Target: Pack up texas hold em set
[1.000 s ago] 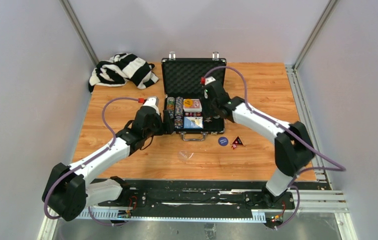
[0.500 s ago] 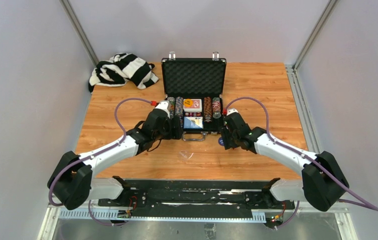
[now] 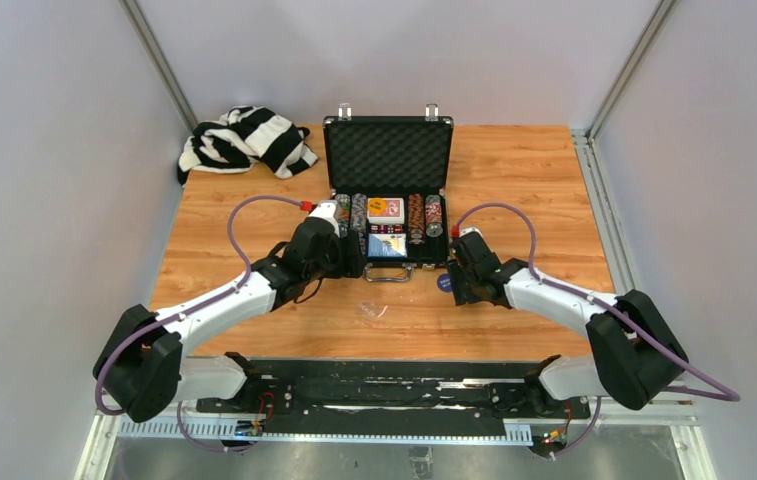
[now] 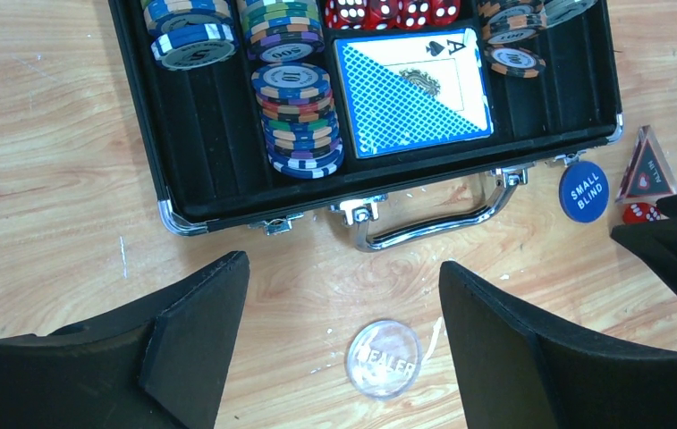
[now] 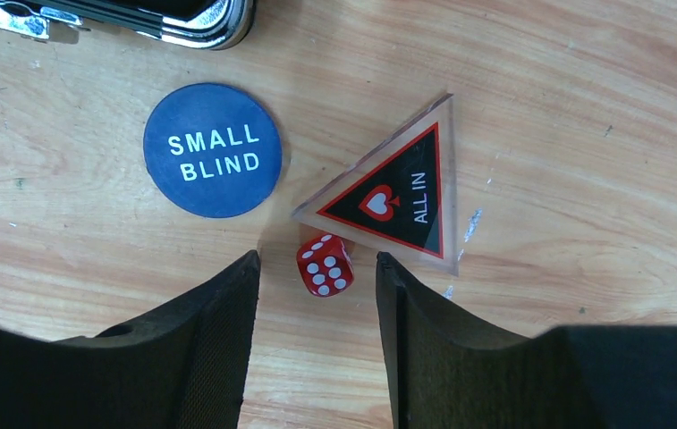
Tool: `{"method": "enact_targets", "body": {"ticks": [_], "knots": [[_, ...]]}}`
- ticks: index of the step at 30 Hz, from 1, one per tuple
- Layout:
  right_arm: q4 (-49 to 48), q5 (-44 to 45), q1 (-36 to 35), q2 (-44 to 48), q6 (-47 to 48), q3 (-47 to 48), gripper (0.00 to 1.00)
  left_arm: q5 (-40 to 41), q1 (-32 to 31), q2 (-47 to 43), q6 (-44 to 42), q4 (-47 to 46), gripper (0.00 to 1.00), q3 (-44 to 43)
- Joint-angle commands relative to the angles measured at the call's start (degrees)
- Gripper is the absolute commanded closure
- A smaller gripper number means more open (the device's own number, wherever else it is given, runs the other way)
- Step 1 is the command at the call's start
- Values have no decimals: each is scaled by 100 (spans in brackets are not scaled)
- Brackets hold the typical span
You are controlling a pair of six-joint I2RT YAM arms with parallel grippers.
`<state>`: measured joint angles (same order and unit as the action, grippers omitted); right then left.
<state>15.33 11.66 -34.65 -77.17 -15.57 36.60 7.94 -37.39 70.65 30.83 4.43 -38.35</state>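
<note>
The little red die (image 5: 325,265) sits on the counter (image 5: 540,134), outside the black case (image 4: 205,143). It is right by the edge of the clear ALL IN triangle (image 5: 388,197) and near the blue SMALL BLIND button (image 5: 212,149). The right jaws are open a bit wider than the die, one finger on each side, not touching it. I think they should go straight down and close softly, so the die does not pop out or push the triangle. The left jaws are wide open near the front left corner of the case, holding nothing.
</note>
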Motion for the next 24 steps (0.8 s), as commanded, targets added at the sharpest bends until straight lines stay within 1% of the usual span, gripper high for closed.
{"method": "enact_targets", "body": {"ticks": [1,10,13,15,18,20,24], "knots": [[-158,-95,131,16,-67,-75,52,71,-41,-90,-7,-53,18,-112],[-180,-209,170,20,41,-58,69,32,-39,-55,-7,-62,18,-121],[-195,-249,180,-34,46,-44,72,47,-41,-82,-24,-55,18,-105],[-191,-266,178,-52,41,-25,78,53,-38,-93,-24,-40,18,-103],[-174,-304,179,-25,41,-2,83,62,-34,-100,-24,-47,18,-105],[-121,-337,178,44,29,51,86,67,-34,-95,-24,-38,18,-109],[43,-521,181,299,75,331,87,119,-37,-127,-24,-14,18,-112]]}}
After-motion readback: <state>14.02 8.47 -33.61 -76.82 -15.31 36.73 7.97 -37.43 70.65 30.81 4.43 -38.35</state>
